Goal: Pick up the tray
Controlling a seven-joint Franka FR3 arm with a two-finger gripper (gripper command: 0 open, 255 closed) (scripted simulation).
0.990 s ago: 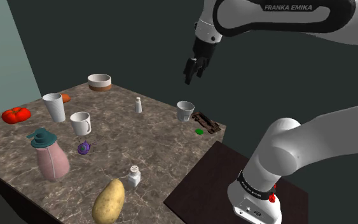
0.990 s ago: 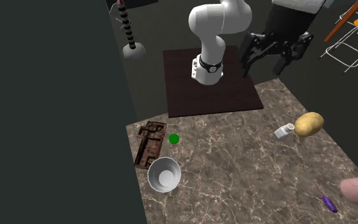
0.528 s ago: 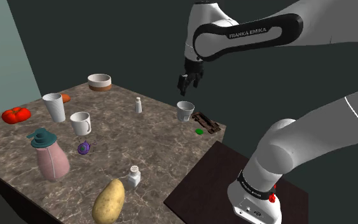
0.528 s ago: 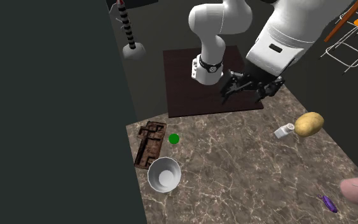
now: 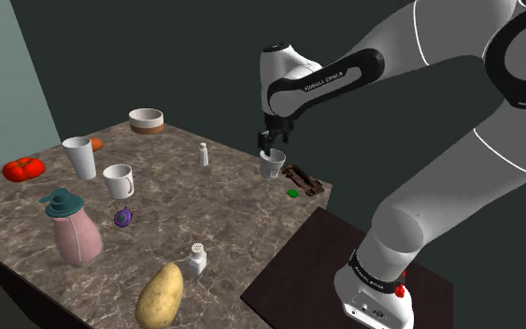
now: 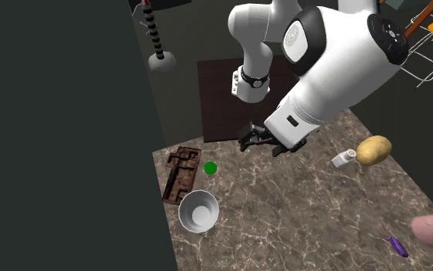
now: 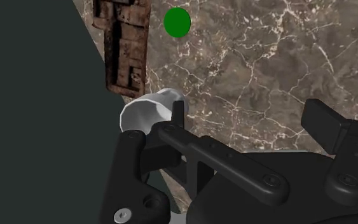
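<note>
While the brown tray [image 6: 182, 171] lies flat on the marble counter [image 6: 307, 200] just beside the white cup [image 6: 198, 210], the gripper [image 6: 259, 146] hovers near that cup, fingers spread and empty. Approach, grasp and lift are all left to do.

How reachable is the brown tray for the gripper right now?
Probably yes. The open gripper hangs in the air near the brown tray, whose top is uncovered. The white cup at the tray's end might crowd the grasp.
</note>
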